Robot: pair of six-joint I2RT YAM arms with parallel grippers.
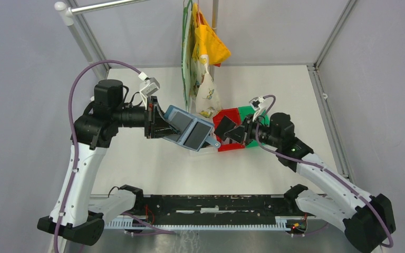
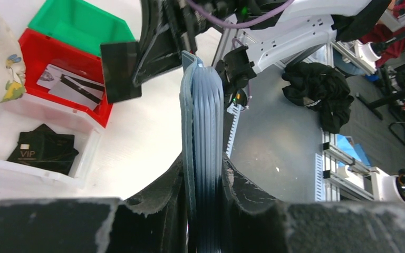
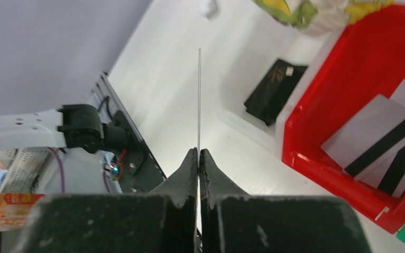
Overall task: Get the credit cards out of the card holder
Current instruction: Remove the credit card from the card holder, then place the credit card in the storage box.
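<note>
My left gripper is shut on the teal-blue card holder and holds it in the air, its open face toward the camera. In the left wrist view the card holder stands edge-on between the fingers. My right gripper is shut on one black credit card, just right of the holder and above the red bin. That card shows as a thin edge in the right wrist view, and its flat face shows in the left wrist view. Pale striped cards lie in the red bin.
A green bin sits right of the red bin. A white bin beside them holds black cards. Cloth bags hang from a rail at the back, close above the bins. Frame posts stand at the table's edges.
</note>
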